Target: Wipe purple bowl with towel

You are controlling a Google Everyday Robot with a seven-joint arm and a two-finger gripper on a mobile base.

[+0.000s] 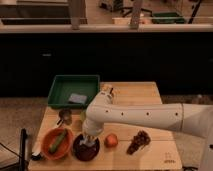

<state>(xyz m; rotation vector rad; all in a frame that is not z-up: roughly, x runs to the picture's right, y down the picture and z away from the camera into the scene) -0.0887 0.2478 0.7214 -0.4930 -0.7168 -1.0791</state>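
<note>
The purple bowl point(86, 148) sits near the front edge of the wooden table point(150, 95), just right of an orange bowl. My white arm reaches in from the right and bends down over it. My gripper point(89, 139) hangs right above the purple bowl's middle, at or inside its rim. A pale bit of cloth, probably the towel point(88, 143), shows under the gripper in the bowl. I cannot tell how firmly it is held.
An orange bowl point(57, 143) with a green vegetable stands left of the purple bowl. A green tray point(73, 91) with a grey pad lies at the back left. An orange fruit point(111, 140) and a dark cluster point(139, 141) lie to the right. A small cup point(64, 116) stands behind the bowls.
</note>
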